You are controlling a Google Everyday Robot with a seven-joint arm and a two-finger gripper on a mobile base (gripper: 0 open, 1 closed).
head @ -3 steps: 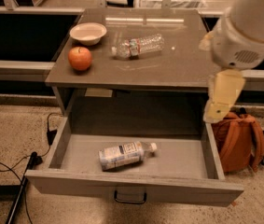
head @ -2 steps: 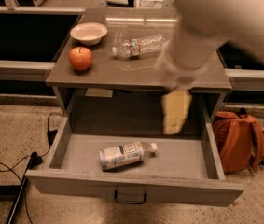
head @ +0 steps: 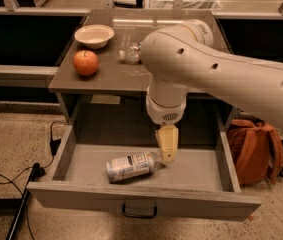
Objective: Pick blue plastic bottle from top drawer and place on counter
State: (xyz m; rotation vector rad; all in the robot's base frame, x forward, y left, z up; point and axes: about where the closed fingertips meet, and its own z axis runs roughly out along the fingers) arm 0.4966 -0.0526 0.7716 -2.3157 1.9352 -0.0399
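The blue plastic bottle (head: 130, 167) lies on its side in the open top drawer (head: 141, 200), pale label up, neck pointing right. My gripper (head: 168, 156) hangs down from the big white arm into the drawer, its tip right at the bottle's neck and cap end, which it partly covers. I cannot tell whether it touches the bottle. The counter (head: 106, 74) is the brown-grey top of the cabinet above the drawer, partly hidden by my arm.
On the counter stand a red-orange apple (head: 85, 62) and a white bowl (head: 94, 35); a clear bottle (head: 130, 53) lies to the right of them, mostly hidden by my arm. An orange backpack (head: 254, 149) sits on the floor to the right. Black cables (head: 28, 184) run along the floor at left.
My arm has swung from the right side to the middle and dropped, bringing the gripper down into the drawer at the bottle's cap end. The bottle has not moved.
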